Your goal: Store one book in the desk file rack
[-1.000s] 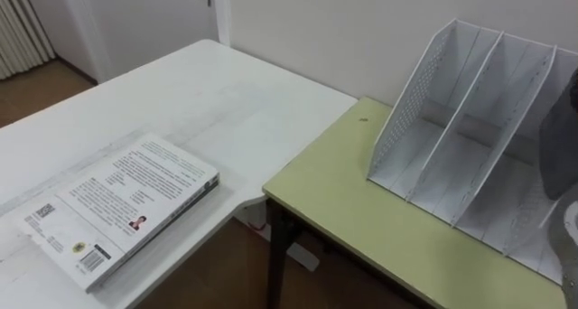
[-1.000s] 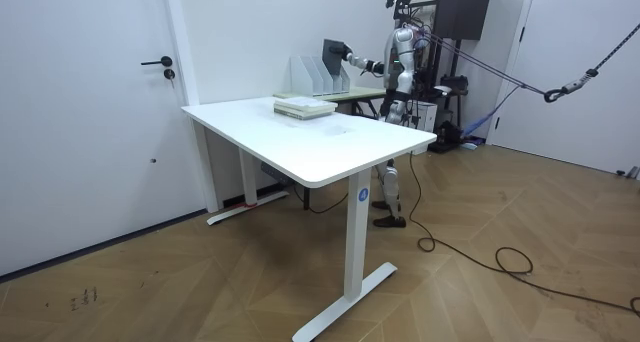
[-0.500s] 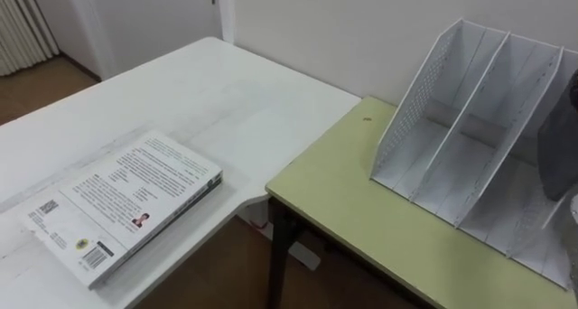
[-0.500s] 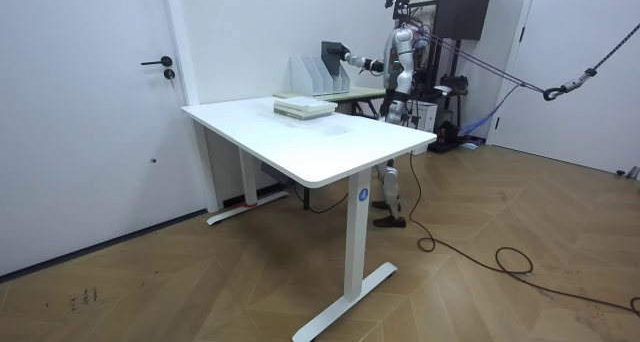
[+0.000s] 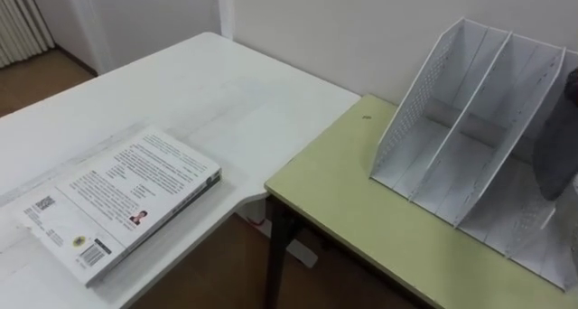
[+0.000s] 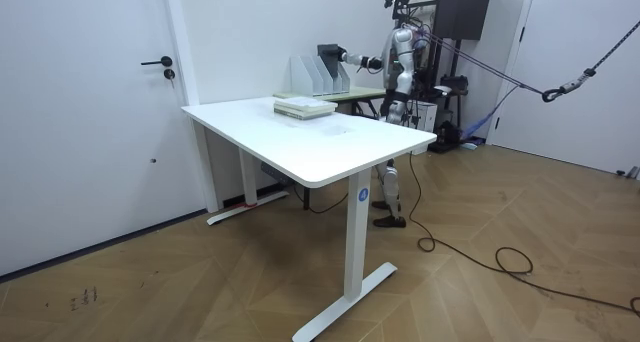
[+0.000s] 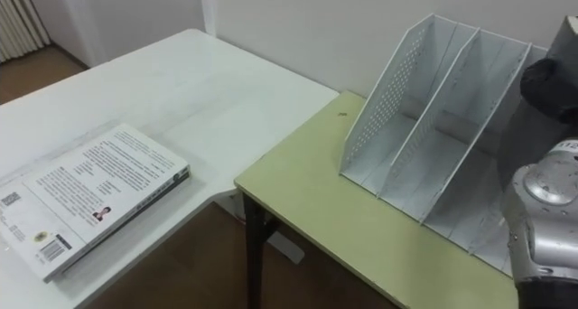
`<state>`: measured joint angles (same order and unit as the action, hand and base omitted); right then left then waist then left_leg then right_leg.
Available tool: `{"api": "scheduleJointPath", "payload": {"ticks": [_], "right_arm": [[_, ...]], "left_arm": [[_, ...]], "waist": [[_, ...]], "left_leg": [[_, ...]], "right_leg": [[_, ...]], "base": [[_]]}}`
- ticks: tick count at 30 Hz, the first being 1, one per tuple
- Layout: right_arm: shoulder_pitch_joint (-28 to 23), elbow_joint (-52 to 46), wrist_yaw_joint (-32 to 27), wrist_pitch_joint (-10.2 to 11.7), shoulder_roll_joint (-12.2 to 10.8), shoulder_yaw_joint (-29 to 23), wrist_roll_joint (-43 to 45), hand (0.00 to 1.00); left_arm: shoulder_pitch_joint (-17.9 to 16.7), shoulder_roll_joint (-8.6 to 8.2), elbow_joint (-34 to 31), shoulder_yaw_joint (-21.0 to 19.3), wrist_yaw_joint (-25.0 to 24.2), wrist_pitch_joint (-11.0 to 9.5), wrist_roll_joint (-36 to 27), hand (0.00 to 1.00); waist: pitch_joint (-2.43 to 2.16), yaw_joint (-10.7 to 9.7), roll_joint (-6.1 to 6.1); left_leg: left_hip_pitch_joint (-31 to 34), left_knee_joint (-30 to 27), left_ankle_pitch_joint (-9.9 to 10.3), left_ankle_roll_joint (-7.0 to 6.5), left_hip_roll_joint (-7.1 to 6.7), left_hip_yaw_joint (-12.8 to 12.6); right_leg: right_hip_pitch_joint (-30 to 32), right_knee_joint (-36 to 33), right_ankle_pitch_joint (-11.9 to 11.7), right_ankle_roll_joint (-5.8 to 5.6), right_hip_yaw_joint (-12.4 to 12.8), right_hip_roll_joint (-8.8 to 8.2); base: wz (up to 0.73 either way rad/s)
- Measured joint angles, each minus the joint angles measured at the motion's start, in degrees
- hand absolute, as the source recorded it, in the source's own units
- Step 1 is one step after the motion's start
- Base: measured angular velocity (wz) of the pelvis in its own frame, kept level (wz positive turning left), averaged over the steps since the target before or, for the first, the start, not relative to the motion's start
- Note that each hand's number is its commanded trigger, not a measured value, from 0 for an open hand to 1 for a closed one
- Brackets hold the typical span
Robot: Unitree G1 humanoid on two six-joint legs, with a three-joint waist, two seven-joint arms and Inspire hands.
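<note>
A white file rack [image 5: 470, 137] with several upright slots stands on the green desk [image 5: 343, 191] against the wall. My right hand [image 7: 549, 81] is shut on a dark book [image 5: 555, 151] and holds it upright at the rack's right-hand slot, at the view's right edge. In the room view the dark book [image 6: 331, 56] sits just above the rack [image 6: 312, 74], at the end of my outstretched arm. A pale book [image 5: 117, 205] with printed text lies flat on the white table [image 5: 244, 101], at the lower left.
The white table butts against the green desk's left end, with a floor gap [image 5: 226, 273] below their corner. The wall runs close behind the rack. In the room view I stand behind the white table, and a door [image 6: 90, 112] is at the view's left.
My right hand has carried the dark book a little closer to the rack. The eye view has shifted slightly. The pale book has stayed put.
</note>
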<state>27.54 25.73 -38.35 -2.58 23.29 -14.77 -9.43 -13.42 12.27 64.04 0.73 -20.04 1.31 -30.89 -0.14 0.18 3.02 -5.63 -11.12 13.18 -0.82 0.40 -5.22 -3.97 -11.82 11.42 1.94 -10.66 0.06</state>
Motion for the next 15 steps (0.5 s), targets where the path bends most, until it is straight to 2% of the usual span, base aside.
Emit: {"api": "scheduleJointPath", "payload": {"ticks": [5,15], "right_arm": [[0.32,0.25,0.25,0.01,1.7,0.0,-0.02,0.0],[0.72,0.26,-0.47,0.03,2.38,0.0,-0.6,0.0]], "left_arm": [[-0.05,0.06,0.01,0.06,0.53,0.01,0.02,0.0],[-0.18,0.98,0.01,0.05,0.94,0.04,0.23,0.0]], "waist": [[-0.13,0.02,-0.2],[-0.03,0.11,0.2]], "left_leg": [[-0.02,-0.3,0.0,0.0,0.0,0.47],[-0.04,-0.62,-0.06,0.03,0.02,0.43]], "right_leg": [[-0.12,-0.02,-0.06,0.09,-0.53,-0.07],[-0.13,0.07,-0.16,0.19,-0.33,-0.06]], "base": [[0.02],[0.0]]}}
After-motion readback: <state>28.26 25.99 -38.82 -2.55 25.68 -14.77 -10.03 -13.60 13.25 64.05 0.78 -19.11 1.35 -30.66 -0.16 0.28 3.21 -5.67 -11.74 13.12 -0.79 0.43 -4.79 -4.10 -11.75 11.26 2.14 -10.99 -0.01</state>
